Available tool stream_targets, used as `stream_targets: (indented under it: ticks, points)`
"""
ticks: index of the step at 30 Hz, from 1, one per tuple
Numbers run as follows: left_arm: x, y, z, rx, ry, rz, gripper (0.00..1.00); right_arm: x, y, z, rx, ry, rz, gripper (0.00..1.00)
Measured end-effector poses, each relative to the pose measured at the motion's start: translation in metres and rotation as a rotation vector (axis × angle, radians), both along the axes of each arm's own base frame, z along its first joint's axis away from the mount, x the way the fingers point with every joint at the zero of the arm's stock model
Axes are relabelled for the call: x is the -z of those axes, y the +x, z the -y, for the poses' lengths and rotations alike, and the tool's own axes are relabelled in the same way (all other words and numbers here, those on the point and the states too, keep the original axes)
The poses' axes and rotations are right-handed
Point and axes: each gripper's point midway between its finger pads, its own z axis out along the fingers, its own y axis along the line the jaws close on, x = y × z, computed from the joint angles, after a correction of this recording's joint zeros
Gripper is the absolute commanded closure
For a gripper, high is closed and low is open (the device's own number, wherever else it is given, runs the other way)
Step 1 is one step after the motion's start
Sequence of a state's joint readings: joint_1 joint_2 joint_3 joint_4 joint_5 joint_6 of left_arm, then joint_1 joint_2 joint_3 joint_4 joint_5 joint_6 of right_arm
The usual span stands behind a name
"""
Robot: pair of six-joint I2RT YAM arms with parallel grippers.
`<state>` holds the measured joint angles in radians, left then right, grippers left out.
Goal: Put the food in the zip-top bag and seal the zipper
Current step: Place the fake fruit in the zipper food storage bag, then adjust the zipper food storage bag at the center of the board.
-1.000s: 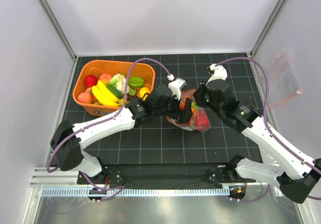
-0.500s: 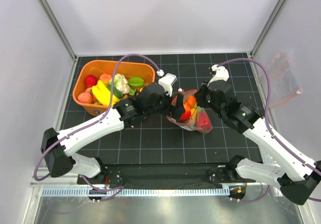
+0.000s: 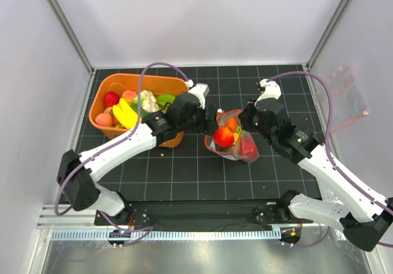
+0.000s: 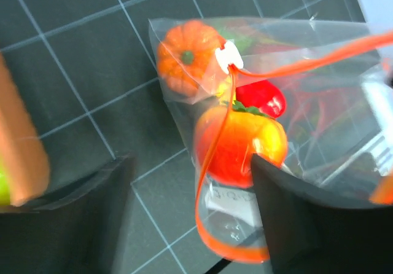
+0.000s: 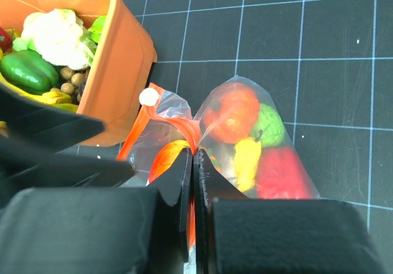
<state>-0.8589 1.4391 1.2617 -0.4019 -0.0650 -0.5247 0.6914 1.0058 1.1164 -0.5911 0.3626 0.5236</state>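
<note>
You are looking down on a counter (image 3: 184, 182) covered by a black mat ruled with a pale grid. Behind the counter stands a plain white back wall (image 3: 196, 22). To the counter's left you have a white side panel (image 3: 31, 133), and to its right a paler, slightly glossy panel (image 3: 362, 53). Slanted aluminium posts (image 3: 64, 25) rise at the counter's two far corners, where the panels meet. Along the counter's near edge you see a slotted metal rail (image 3: 184, 234). Nearer than that lies a brushed grey metal sheet (image 3: 202, 258) catching a dull glare. Light falls evenly over the counter, and the shadows are soft.
</note>
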Motion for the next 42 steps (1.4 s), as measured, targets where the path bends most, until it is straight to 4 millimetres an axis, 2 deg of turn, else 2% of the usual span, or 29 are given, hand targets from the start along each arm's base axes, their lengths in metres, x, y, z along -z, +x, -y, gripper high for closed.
stream_targets:
  ticks: [2, 3, 4, 5, 7, 10, 14, 19, 21, 23, 27, 31, 36, 42]
  points:
    - [0.012, 0.005, 0.009, 0.009, 0.015, -0.028, 0.47, 0.000, 0.000, 0.000, -0.002, 0.002, -0.001, 0.99]
    - [0.018, 0.007, 0.013, 0.016, 0.025, -0.040, 0.61, 0.000, 0.000, -0.001, -0.003, 0.002, -0.002, 0.99]
    - [0.025, 0.008, 0.017, 0.018, 0.031, -0.056, 0.67, 0.000, 0.000, -0.001, -0.003, 0.002, -0.002, 0.99]
    - [0.032, 0.009, 0.019, 0.023, 0.043, -0.068, 0.81, 0.000, -0.001, -0.001, -0.005, 0.002, -0.002, 0.99]
    - [0.042, 0.008, 0.021, 0.031, 0.060, -0.085, 0.98, 0.001, -0.001, -0.001, -0.011, -0.003, -0.006, 0.99]
    - [0.042, 0.008, 0.021, 0.033, 0.061, -0.087, 1.00, 0.004, -0.002, -0.001, -0.020, -0.018, -0.012, 0.99]
    - [0.028, 0.008, 0.011, 0.008, 0.074, -0.055, 1.00, 0.006, -0.001, -0.003, -0.032, -0.027, -0.016, 0.99]
    - [-0.023, 0.007, -0.002, -0.023, 0.027, 0.021, 1.00, 0.008, -0.004, -0.012, -0.090, -0.021, -0.025, 0.99]
    - [-0.041, 0.006, -0.001, -0.023, -0.006, 0.045, 1.00, 0.008, -0.007, -0.024, -0.154, -0.001, -0.033, 0.99]
    - [-0.048, 0.006, 0.002, -0.013, -0.026, 0.047, 1.00, 0.007, -0.012, -0.041, -0.237, 0.038, -0.041, 0.99]
    - [-0.046, 0.006, 0.018, 0.029, -0.045, 0.019, 1.00, 0.007, -0.020, -0.058, -0.335, 0.076, -0.055, 0.99]
    - [-0.035, 0.008, 0.032, 0.068, -0.047, -0.015, 1.00, 0.007, -0.024, -0.063, -0.373, 0.081, -0.060, 0.98]
    - [-0.029, 0.006, 0.038, 0.089, -0.068, -0.057, 0.99, 0.006, -0.032, -0.070, -0.434, 0.099, -0.069, 0.98]
    - [-0.037, 0.010, 0.041, 0.083, -0.114, -0.064, 0.98, 0.001, -0.041, -0.083, -0.513, 0.144, -0.067, 0.85]
